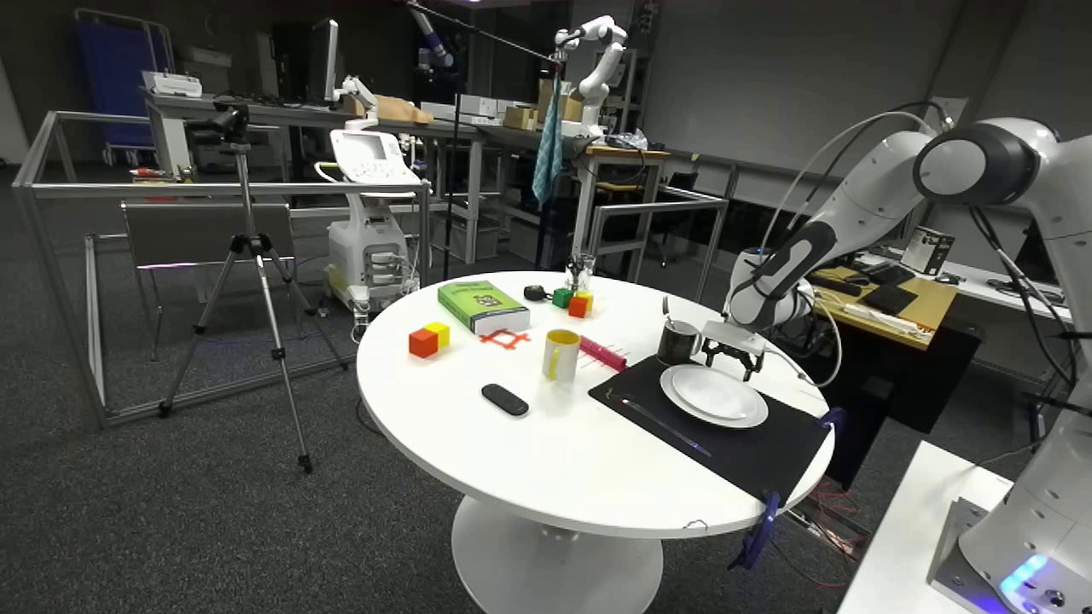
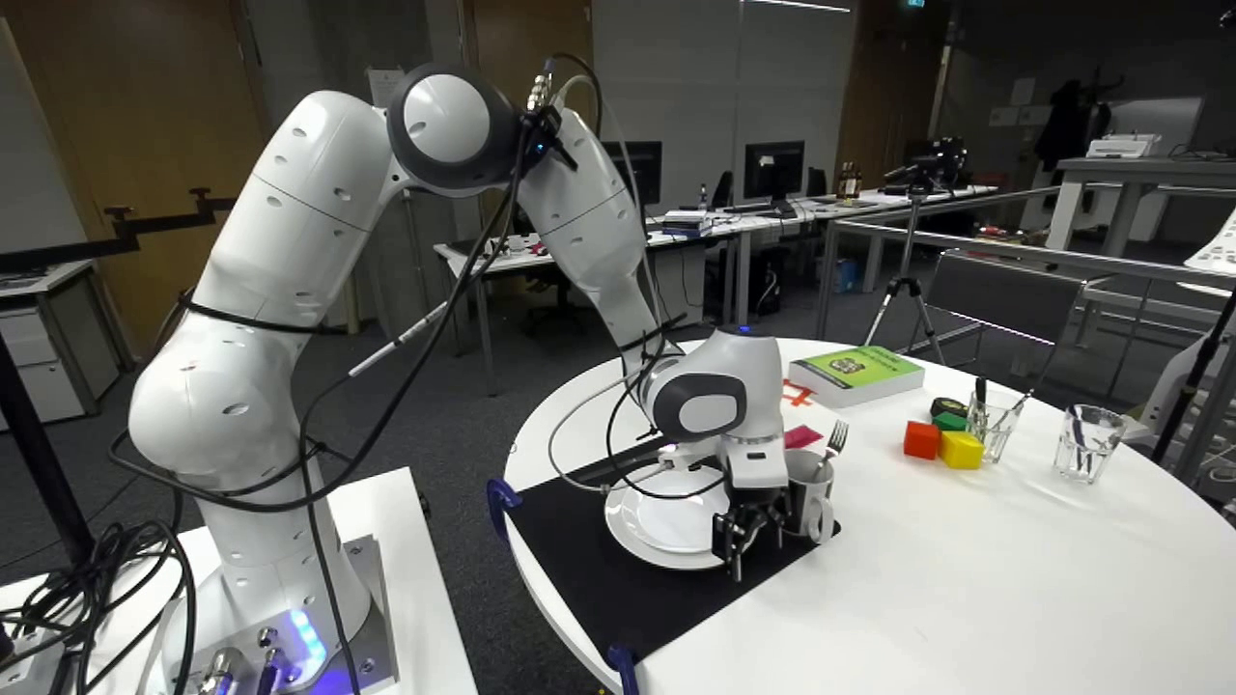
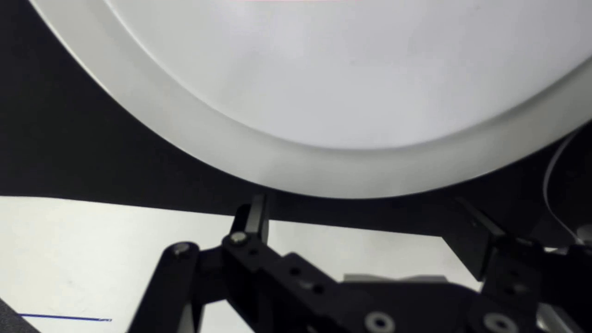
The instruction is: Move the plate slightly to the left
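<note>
The white plate [image 1: 715,411] lies flat on a black mat [image 1: 768,456] on the round white table. It also shows in an exterior view [image 2: 645,541] and fills the upper part of the wrist view [image 3: 351,101]. My gripper [image 1: 728,370] is at the plate's rim, on the side near the dark mug; it also shows in an exterior view [image 2: 751,555]. In the wrist view the gripper [image 3: 363,202] is open with its fingers wide apart. Nothing is between the fingers. The plate's edge lies just beyond the fingertips; whether they touch it I cannot tell.
A dark mug [image 1: 676,343] holding a fork stands close beside the gripper and plate. A blue pen [image 1: 665,426] lies on the mat. Clamps [image 1: 758,533] hold the mat's edge. A yellow-handled mug [image 1: 560,356], black remote [image 1: 505,399], green book [image 1: 484,307] and coloured blocks stand farther off.
</note>
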### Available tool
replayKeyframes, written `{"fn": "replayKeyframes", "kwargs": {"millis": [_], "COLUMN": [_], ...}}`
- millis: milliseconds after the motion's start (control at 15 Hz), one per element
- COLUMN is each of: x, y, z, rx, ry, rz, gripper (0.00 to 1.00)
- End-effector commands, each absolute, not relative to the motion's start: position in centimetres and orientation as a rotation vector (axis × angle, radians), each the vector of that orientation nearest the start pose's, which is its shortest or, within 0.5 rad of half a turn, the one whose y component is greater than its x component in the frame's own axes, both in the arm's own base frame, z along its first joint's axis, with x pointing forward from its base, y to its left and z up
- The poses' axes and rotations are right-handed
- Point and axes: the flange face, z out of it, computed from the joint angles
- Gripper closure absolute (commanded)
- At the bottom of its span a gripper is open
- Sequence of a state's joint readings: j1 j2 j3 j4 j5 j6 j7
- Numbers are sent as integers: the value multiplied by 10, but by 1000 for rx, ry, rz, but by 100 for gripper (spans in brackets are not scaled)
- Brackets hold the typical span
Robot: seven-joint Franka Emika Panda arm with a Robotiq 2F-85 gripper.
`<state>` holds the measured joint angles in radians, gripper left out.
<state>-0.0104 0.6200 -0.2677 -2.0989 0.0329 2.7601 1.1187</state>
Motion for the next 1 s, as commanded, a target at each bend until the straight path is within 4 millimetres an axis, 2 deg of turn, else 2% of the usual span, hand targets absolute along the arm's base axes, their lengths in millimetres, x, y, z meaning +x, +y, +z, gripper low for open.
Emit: {"fn": "replayKeyframes", "kwargs": {"millis": [0,933], "x": [565,570], "y": [-158,-145], "z": [139,138], "rx": [-2496,-2556], "ry": [2044,1972], "rz": [-134,-2], "gripper": [0,0]}}
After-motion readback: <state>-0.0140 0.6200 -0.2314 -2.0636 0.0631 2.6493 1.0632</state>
